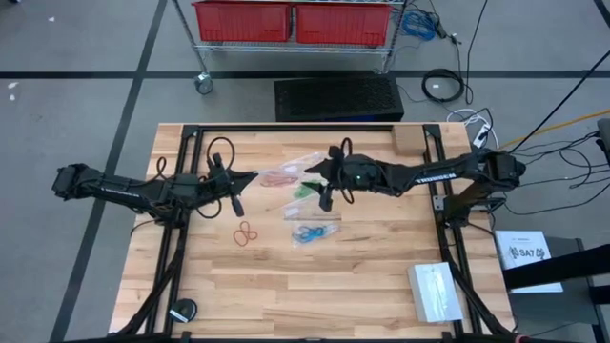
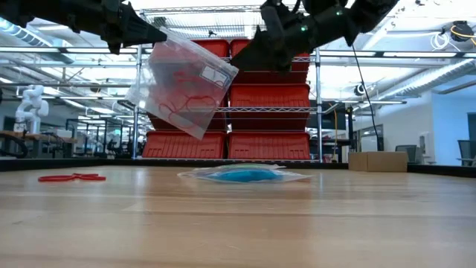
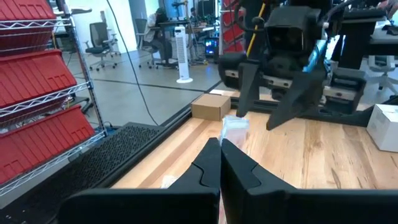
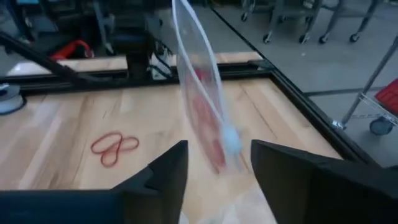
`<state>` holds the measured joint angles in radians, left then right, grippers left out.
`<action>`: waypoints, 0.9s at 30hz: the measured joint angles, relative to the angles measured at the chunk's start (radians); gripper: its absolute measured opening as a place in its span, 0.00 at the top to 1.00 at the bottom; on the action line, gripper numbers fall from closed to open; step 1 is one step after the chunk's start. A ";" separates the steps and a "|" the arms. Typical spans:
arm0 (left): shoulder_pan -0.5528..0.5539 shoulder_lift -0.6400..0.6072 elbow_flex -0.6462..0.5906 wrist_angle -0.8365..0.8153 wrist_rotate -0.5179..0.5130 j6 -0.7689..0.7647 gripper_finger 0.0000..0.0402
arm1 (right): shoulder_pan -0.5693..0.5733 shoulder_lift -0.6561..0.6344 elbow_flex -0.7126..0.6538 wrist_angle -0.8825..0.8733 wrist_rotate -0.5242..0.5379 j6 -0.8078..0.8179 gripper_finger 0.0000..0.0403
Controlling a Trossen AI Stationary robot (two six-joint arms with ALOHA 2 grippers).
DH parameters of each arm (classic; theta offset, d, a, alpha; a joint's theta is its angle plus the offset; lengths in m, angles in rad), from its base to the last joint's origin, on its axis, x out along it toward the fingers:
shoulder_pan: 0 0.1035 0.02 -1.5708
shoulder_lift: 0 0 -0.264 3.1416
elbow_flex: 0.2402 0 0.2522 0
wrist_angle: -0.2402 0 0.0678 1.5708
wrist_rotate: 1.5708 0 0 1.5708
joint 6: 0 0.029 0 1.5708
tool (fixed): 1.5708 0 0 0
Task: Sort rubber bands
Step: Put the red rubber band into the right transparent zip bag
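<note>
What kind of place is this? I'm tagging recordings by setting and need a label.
Most likely a robotics lab or workshop inside a warehouse-like hall. Wire shelving loaded with red bins stands behind the wooden table, office chairs and desks sit farther back, and cables trail over the grey floor.

Overhead; table-level; two wrist views

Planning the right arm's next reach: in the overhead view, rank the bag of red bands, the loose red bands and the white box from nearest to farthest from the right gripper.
1. Bag of red bands, just left of the right gripper.
2. Loose red bands, on the table's left half.
3. White box, at the near right corner.
</note>
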<state>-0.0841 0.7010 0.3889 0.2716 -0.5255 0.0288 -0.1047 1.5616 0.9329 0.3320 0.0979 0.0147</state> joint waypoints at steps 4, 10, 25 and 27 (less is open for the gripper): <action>0.000 0.000 0.000 0.001 0.000 0.003 1.00 | -0.005 0.047 0.000 0.001 -0.004 0.009 0.71; 0.000 0.000 0.000 -0.001 -0.002 0.003 1.00 | -0.007 0.099 0.000 0.087 -0.021 -0.009 0.92; 0.000 0.025 0.000 0.082 0.043 0.001 1.00 | 0.006 -0.020 0.224 -0.239 0.045 -0.076 1.00; 0.000 0.060 0.000 0.120 0.043 0.003 1.00 | 0.012 -0.009 0.245 -0.252 0.066 -0.074 1.00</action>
<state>-0.0841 0.7608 0.3889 0.3913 -0.4820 0.0315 -0.0922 1.5522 1.1779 0.0798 0.1644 -0.0594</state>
